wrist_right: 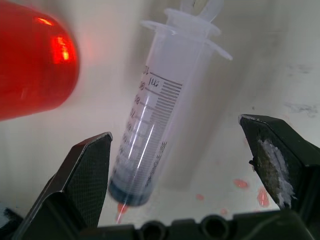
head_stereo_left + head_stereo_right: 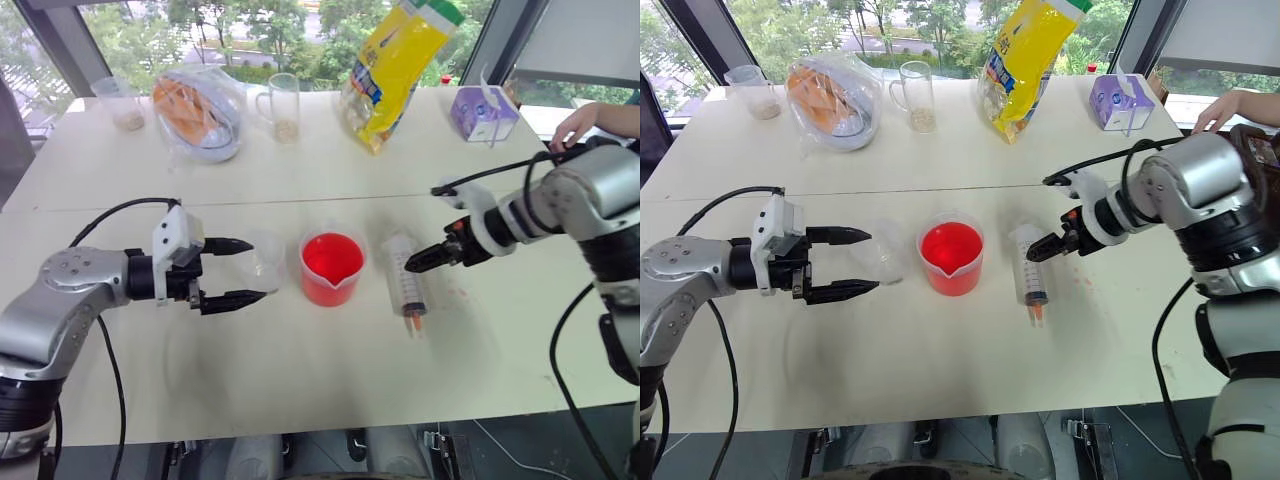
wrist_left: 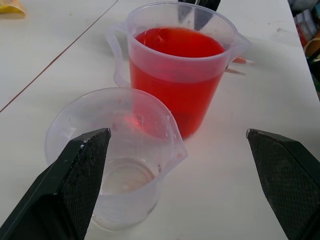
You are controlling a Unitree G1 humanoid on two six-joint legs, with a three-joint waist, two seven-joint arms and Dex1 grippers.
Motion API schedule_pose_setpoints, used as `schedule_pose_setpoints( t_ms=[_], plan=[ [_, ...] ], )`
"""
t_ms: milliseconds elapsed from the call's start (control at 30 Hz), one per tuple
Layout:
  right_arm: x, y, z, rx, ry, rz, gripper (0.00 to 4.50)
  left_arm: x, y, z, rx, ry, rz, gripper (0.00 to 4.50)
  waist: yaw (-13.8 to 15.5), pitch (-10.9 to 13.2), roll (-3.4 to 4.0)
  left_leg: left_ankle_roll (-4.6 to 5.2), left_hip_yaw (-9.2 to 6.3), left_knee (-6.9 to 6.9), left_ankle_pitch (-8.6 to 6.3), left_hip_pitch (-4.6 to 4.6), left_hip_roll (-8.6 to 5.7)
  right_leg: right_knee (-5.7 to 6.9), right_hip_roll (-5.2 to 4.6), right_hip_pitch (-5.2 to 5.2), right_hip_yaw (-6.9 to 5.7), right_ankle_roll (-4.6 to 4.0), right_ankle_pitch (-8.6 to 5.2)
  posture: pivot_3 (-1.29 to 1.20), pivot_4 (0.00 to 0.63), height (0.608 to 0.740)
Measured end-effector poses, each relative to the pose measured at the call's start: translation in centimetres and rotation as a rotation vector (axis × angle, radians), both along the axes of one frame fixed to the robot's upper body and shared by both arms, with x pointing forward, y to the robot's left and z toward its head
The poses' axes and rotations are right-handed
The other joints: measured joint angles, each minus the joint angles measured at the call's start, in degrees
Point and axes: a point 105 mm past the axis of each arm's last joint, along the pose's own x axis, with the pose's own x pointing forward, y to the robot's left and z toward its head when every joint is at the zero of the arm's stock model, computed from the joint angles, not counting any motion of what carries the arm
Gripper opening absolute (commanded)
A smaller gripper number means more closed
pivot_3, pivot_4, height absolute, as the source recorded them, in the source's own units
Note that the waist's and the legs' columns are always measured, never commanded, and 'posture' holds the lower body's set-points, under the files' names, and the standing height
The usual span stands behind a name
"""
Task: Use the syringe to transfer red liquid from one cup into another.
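There, the syringe (image 1: 150,135) lay flat on the table (image 2: 300,390) just right of the red beaker (image 2: 331,268); the right gripper (image 2: 424,262) hung spread above it, empty, while the left gripper (image 2: 238,271) gaped beside the small cup (image 3: 120,155).

White table (image 2: 330,400): small cup (image 2: 262,262), red beaker (image 2: 331,268), syringe (image 2: 406,280), mug (image 2: 283,106), yellow bag (image 2: 397,68).

Bright daylight from windows (image 2: 250,30) along frame top, soft shadows on table (image 2: 300,380), right wrist view blurred at upper left.
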Motion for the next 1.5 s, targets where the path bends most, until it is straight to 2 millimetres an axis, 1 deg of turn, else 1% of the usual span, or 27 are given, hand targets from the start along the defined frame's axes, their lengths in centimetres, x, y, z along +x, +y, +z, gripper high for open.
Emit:
schedule_pose_setpoints(
  t_ms=[67, 133, 400, 433, 467, 500, 567, 600, 633, 733, 867, 933, 1033, 1100, 1133, 1200, 1300, 1367, 1500],
  plan=[
    [0.4, 1.0, -0.8, -0.016, 0.009, 0.004, 4.43, -0.1, -0.3, 0.1, 0.000, -0.013, 0.000, 4.50, -0.01, 0.00, 0.00, 0.00, -0.01, 0.01, 0.00, 0.01, 0.00, 0.09, 0.01, -0.01, 0.00, 0.01, 0.01, 0.00, 0.150, 0.740],
    [0.6, 1.6, -1.4, -0.026, 0.015, 0.001, 4.43, -0.2, -0.4, 0.1, 0.002, -0.020, 0.001, 4.50, -0.02, 0.00, 0.00, 0.00, -0.02, 0.02, 0.01, 0.02, 0.00, 0.15, 0.02, -0.02, 0.00, 0.03, 0.02, 0.00, 0.150, 0.740],
    [1.6, 2.6, -2.3, -0.106, -0.022, -0.019, 4.43, -0.5, -0.5, 0.0, 0.006, -0.028, 0.017, 4.50, -0.05, -0.02, -0.03, -0.01, -0.04, 0.03, 0.01, 0.03, -0.01, 0.19, 0.03, 0.00, 0.00, 0.08, 0.04, 0.00, 0.150, 0.740],
    [1.6, 2.6, -2.3, -0.113, -0.026, -0.020, 3.92, -0.4, -0.5, 0.0, 0.006, -0.029, 0.019, 4.50, -0.06, -0.03, -0.05, -0.01, -0.05, 0.03, 0.02, 0.04, -0.01, 0.19, 0.03, 0.00, 0.00, 0.08, 0.05, 0.00, 0.150, 0.740],
    [1.7, 2.7, -2.4, -0.124, -0.032, -0.022, 3.62, -0.4, -0.5, 0.1, 0.006, -0.029, 0.021, 4.50, -0.08, -0.04, -0.05, -0.01, -0.04, 0.03, 0.02, 0.05, -0.01, 0.19, 0.03, 0.01, 0.00, 0.08, 0.05, 0.00, 0.150, 0.740],
    [1.8, 2.7, -2.5, -0.141, -0.041, -0.025, 3.16, -0.4, -0.5, 0.1, 0.006, -0.030, 0.022, 4.50, -0.14, -0.04, -0.05, -0.02, -0.03, 0.04, 0.02, 0.07, -0.01, 0.20, 0.03, 0.01, 0.00, 0.08, 0.05, 0.00, 0.150, 0.740],
    [2.0, 2.4, -2.8, -0.171, -0.053, -0.039, 2.10, -0.4, -0.6, 0.1, 0.006, -0.033, 0.026, 4.50, -0.19, -0.07, -0.09, -0.02, -0.03, 0.03, 0.03, 0.13, 0.01, 0.21, 0.06, 0.06, 0.00, 0.08, 0.05, 0.00, 0.150, 0.740],
    [2.0, 2.3, -2.8, -0.183, -0.060, -0.043, 1.64, -0.4, -0.5, 0.1, 0.006, -0.034, 0.028, 4.50, -0.22, -0.09, -0.11, -0.02, -0.03, 0.03, 0.02, 0.17, 0.03, 0.21, 0.08, 0.08, 0.00, 0.08, 0.05, 0.00, 0.150, 0.740],
    [2.0, 2.4, -2.9, -0.191, -0.068, -0.035, 1.42, -0.3, -0.5, 0.1, 0.006, -0.035, 0.029, 4.50, -0.29, -0.11, -0.14, -0.02, -0.03, 0.03, 0.02, 0.22, 0.05, 0.21, 0.10, 0.12, 0.01, 0.08, 0.05, 0.00, 0.150, 0.740],
    [1.8, 2.7, -3.3, -0.228, -0.093, -0.002, 1.41, -0.3, -0.5, 0.2, 0.007, -0.041, 0.032, 4.50, -0.28, -0.17, -0.24, -0.01, -0.04, 0.01, 0.02, 0.44, 0.07, 0.21, 0.13, 0.32, 0.00, 0.07, 0.04, 0.00, 0.150, 0.740],
    [1.3, 2.5, -3.8, -0.260, -0.126, 0.030, 1.41, 0.0, -0.6, 1.2, 0.014, -0.079, 0.025, 4.50, 0.00, -0.36, -0.53, -0.02, -0.14, 0.01, 0.01, 0.68, 0.06, 0.15, 0.13, 0.62, -0.02, 0.01, 0.00, 0.00, 0.150, 0.740],
    [1.0, 2.2, -3.8, -0.259, -0.135, 0.034, 1.41, 0.2, -0.4, 1.6, 0.013, -0.089, 0.030, 4.50, 0.19, -0.37, -0.54, -0.02, -0.17, 0.01, 0.01, 0.67, 0.03, 0.14, 0.09, 0.64, -0.02, -0.04, -0.04, 0.00, 0.150, 0.740],
    [0.6, 0.8, -3.3, -0.199, -0.120, -0.012, 1.41, 1.2, -0.1, 3.2, 0.000, -0.131, 0.042, 4.50, 1.22, -0.34, -0.50, -0.02, -0.17, 0.01, 0.01, 0.60, -0.04, 0.08, 0.06, 0.62, -0.02, -0.02, -0.02, 0.00, 0.150, 0.740],
    [0.4, 0.0, -2.6, -0.160, -0.121, -0.039, 1.41, 1.5, 0.2, 3.7, -0.003, -0.141, 0.050, 4.50, 1.23, -0.30, -0.43, -0.01, -0.09, 0.01, 0.01, 0.55, -0.04, 0.06, 0.04, 0.55, 0.01, 0.05, 0.02, 0.00, 0.150, 0.740],
    [0.5, 0.0, -2.0, -0.138, -0.141, -0.042, 1.41, 1.5, 0.2, 3.8, -0.007, -0.138, 0.049, 4.50, 1.20, -0.29, -0.43, -0.01, -0.06, 0.01, 0.01, 0.53, -0.04, 0.06, 0.04, 0.52, 0.02, 0.06, 0.02, 0.00, 0.150, 0.740],
    [0.6, 0.1, 0.0, -0.089, -0.213, -0.040, 1.41, 1.6, 0.2, 4.1, -0.026, -0.126, 0.038, 4.50, 1.06, -0.26, -0.41, -0.01, -0.05, 0.00, 0.01, 0.48, -0.02, 0.12, 0.06, 0.42, 0.02, 0.08, 0.03, 0.00, 0.150, 0.740],
    [0.9, 0.5, 3.5, 0.019, -0.355, -0.032, 1.41, 1.9, -0.1, 5.6, -0.059, -0.140, 0.023, 4.50, 1.00, -0.26, -0.41, -0.01, -0.07, -0.01, 0.01, 0.50, 0.04, 0.17, 0.14, 0.39, 0.01, 0.08, 0.03, 0.00, 0.150, 0.740],
    [0.9, 1.7, 6.3, 0.132, -0.489, 0.006, 1.41, 1.9, -0.1, 6.6, -0.088, -0.137, 0.013, 4.50, 0.79, -0.25, -0.40, -0.01, -0.06, -0.02, 0.01, 0.50, 0.06, 0.18, 0.16, 0.38, 0.01, 0.09, 0.03, 0.00, 0.150, 0.740],
    [-0.1, 4.4, 11.8, 0.346, -0.778, 0.149, 1.41, 2.2, -0.4, 8.5, -0.144, -0.139, -0.008, 4.50, 0.42, -0.25, -0.41, -0.01, -0.10, -0.03, 0.01, 0.50, 0.06, 0.19, 0.19, 0.41, 0.01, 0.10, 0.03, 0.00, 0.150, 0.740]
  ],
)
